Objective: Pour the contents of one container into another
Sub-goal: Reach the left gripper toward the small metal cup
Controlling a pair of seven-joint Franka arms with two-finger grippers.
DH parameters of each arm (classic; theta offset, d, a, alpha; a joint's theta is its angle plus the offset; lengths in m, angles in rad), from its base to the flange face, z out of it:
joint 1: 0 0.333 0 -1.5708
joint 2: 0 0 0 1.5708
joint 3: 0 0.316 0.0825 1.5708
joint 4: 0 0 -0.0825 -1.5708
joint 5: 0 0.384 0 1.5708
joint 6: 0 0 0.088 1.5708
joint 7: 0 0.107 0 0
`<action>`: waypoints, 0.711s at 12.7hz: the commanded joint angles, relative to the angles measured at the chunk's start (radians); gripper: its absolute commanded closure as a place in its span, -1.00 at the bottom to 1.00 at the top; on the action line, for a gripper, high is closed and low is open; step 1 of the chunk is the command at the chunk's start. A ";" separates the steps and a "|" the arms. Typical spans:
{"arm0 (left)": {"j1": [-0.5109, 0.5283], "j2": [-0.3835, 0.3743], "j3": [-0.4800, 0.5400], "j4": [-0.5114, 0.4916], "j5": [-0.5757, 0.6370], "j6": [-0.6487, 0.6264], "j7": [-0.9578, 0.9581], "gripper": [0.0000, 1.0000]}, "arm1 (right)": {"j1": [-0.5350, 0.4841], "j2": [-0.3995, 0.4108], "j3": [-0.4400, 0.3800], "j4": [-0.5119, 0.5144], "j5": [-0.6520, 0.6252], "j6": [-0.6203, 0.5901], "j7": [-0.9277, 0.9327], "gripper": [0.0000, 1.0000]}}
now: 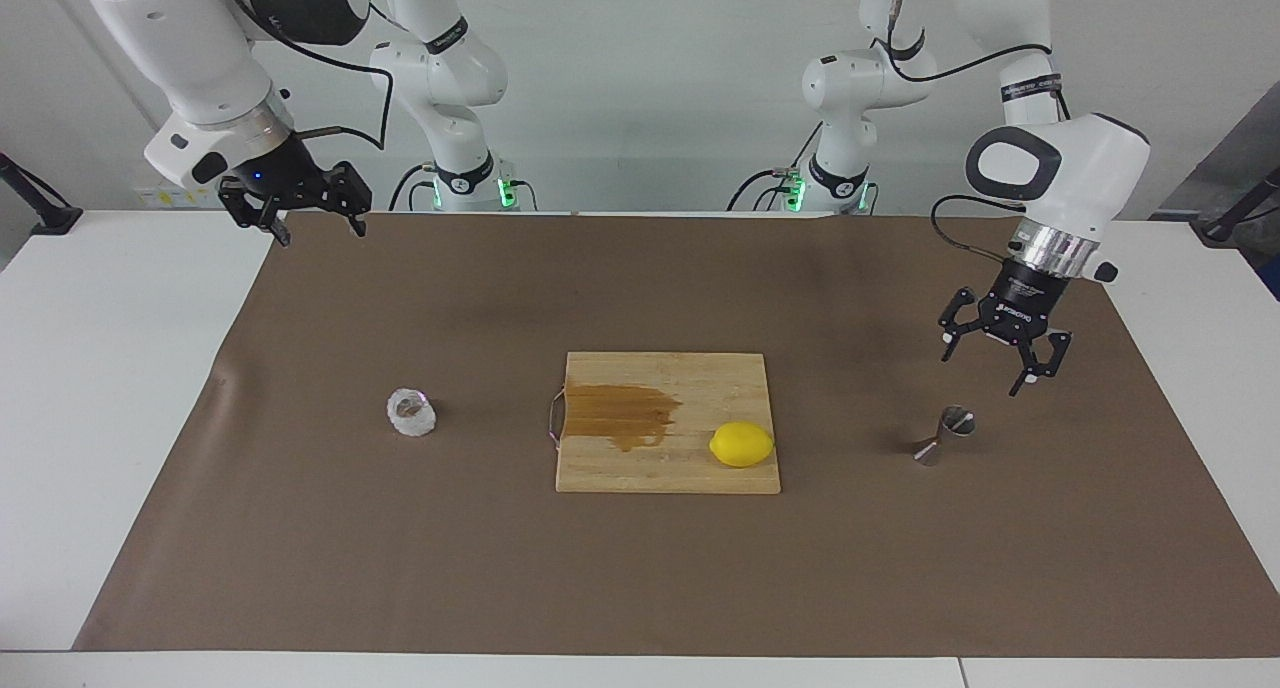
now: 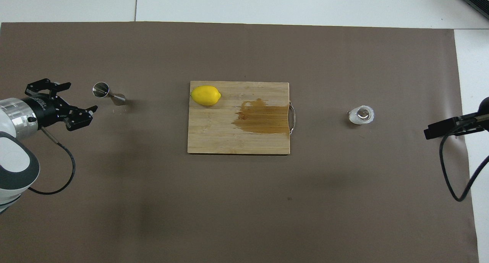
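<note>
Hovering over the brown mat near the jigger, my left fingers hang spread wide with nothing between them, up in the air and apart from the steel. The jigger stands on the mat toward my left arm's end of the tabletop, clear of everything around it.

My right fingers wait high over the mat near its side edge, at my right arm's end; they too are parted and carry nothing.

The glass cup sits on the mat toward my right arm's end, well apart from both of my hands. Between cup and jigger lies a wooden board with a wire handle on the side facing the cup. A dark wet-looking stain covers the board's cup-side half, and a lemon rests on the board at the corner toward the jigger, farther from my bases than the stain.
</note>
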 commanded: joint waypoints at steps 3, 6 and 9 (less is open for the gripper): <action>-0.028 0.038 -0.002 -0.022 -0.236 0.102 -0.090 -1.00 | -0.010 -0.009 0.003 0.001 0.020 -0.014 0.014 -1.00; -0.063 0.098 -0.002 -0.019 -0.380 0.184 -0.088 -1.00 | -0.010 -0.009 0.003 0.001 0.020 -0.014 0.014 -1.00; -0.094 0.112 -0.004 -0.016 -0.440 0.225 -0.085 -1.00 | -0.010 -0.009 0.003 0.001 0.020 -0.014 0.014 -1.00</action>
